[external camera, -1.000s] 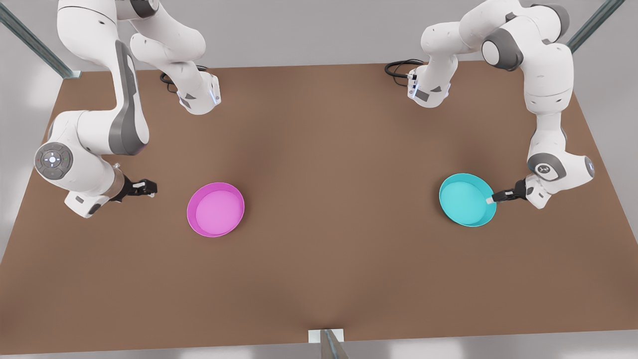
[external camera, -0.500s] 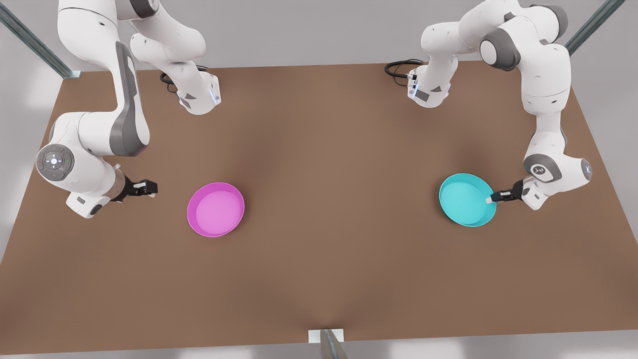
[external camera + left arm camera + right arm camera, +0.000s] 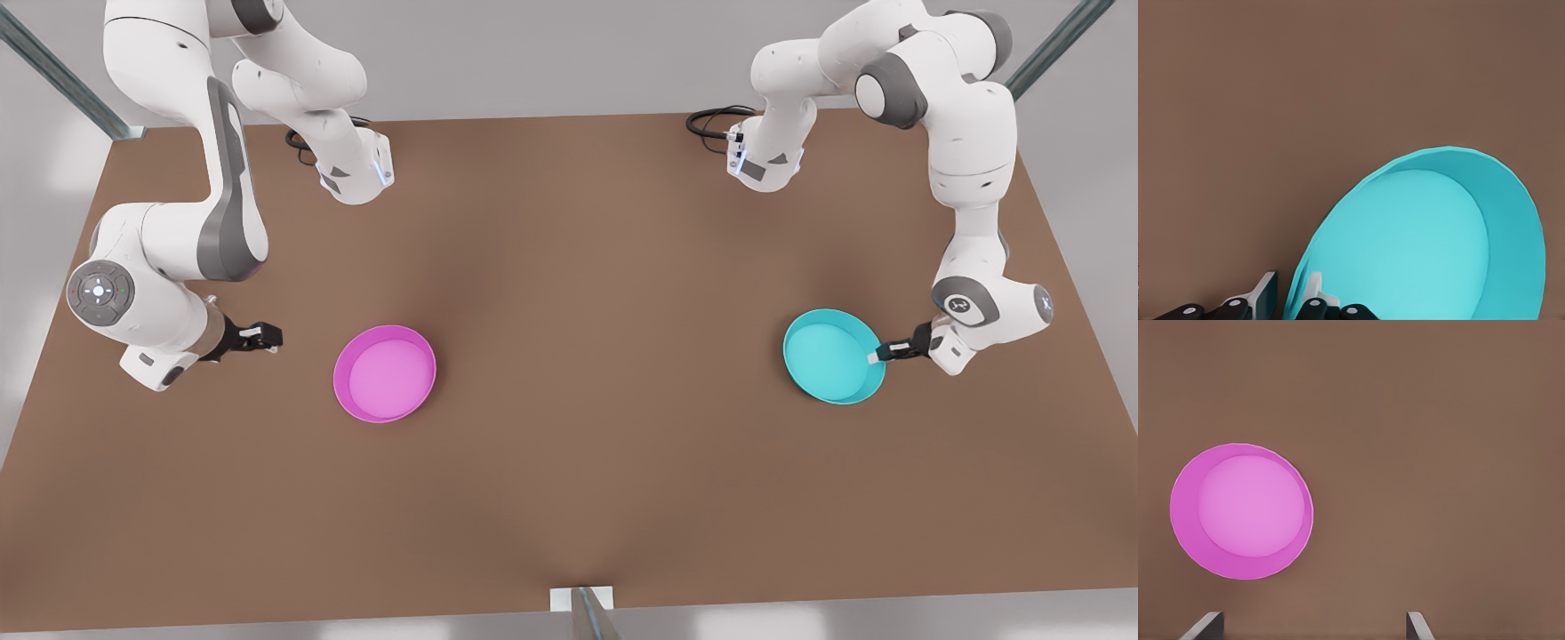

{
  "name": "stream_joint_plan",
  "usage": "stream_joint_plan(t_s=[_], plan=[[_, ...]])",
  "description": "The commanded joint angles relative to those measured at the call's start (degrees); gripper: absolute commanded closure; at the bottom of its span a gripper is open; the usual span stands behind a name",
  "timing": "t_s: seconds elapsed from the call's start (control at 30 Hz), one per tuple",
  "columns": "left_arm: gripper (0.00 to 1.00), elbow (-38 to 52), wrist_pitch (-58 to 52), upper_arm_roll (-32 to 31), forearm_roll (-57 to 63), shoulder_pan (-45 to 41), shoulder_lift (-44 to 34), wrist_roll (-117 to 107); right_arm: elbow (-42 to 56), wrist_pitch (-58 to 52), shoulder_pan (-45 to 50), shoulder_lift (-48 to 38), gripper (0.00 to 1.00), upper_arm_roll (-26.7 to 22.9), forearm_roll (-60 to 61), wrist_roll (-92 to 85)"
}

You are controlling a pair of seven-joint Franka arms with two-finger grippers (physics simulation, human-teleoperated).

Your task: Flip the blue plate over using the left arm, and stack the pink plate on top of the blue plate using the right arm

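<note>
The blue plate lies rim-up on the table at the front view's right, and the left wrist view shows the blue plate close up. My left gripper is at its edge nearest that arm. The fingers straddle the rim, one inside and one outside, with a small gap still showing, so the left gripper is open. The pink plate lies rim-up at the front view's left, apart from my right gripper. The right gripper is open wide and faces the pink plate.
The brown table is bare between the two plates. Both arm bases stand at the far edge with a black cable beside each. A metal post stands at the near edge.
Both arms shifted their wrists and elbows slightly. The left gripper's tips stayed on the blue plate's rim. Neither plate moved.
</note>
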Motion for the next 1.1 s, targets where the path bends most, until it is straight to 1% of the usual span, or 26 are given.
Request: stream_joint_plan(t_s=[0.0, 0.1, 0.13, 0.37, 0.43, 0.47, 0.6, 0.73, 0.93, 1.07], plan=[[0.62, 0.00, 0.00, 0.00, -0.06, 0.00, 0.00, 0.00, 0.00, 0.00, 0.00, 0.00, 0.00, 0.00, 0.00, 0.00], [0.63, -0.09, -0.18, 0.00, 0.03, -0.08, 0.00, -0.09, 0.00, -0.09, 0.00, -0.09, 0.00, 0.00, 0.00, -0.09], [0.65, -0.09, -0.53, 0.00, -0.06, -0.09, 0.00, -0.09, 0.00, -0.09, 0.00, -0.09, 0.00, 0.00, 0.00, -0.09], [0.66, -0.18, -0.35, 0.00, -0.06, -0.17, 0.44, -0.09, 0.00, 0.00, 0.00, 0.00, 0.00, 0.00, 0.00, -0.09], [0.68, -0.18, -0.44, 0.00, -0.06, -0.17, 0.44, -0.09, 0.18, 0.79, 0.00, 0.08, 0.00, 0.00, 0.00, -0.53], [0.71, -0.18, -0.44, 0.00, -0.06, -0.17, 0.52, -0.09, 0.26, 0.70, 0.00, 0.00, 0.00, 0.00, 0.00, -0.53], [0.71, -0.18, -0.53, 0.00, -0.06, -0.17, 0.44, -0.09, 0.44, 0.70, 0.09, -0.27, 0.00, 0.70, 0.00, 0.18], [0.79, -0.18, -0.71, 0.00, 0.03, -0.17, 0.61, 0.00, 0.53, 0.70, 0.09, -0.27, 0.00, 0.79, 0.00, -0.44], [0.79, 0.09, -1.06, -0.09, -0.06, -0.35, 0.26, -0.09, 1.06, 0.27, 0.00, 0.00, 0.00, 0.79, 0.00, -0.44], [0.79, 0.88, -3.08, -0.53, -0.06, -0.61, -1.76, -0.53, 0.53, 0.00, 0.00, -0.35, 0.00, 0.79, 0.18, -0.09]])
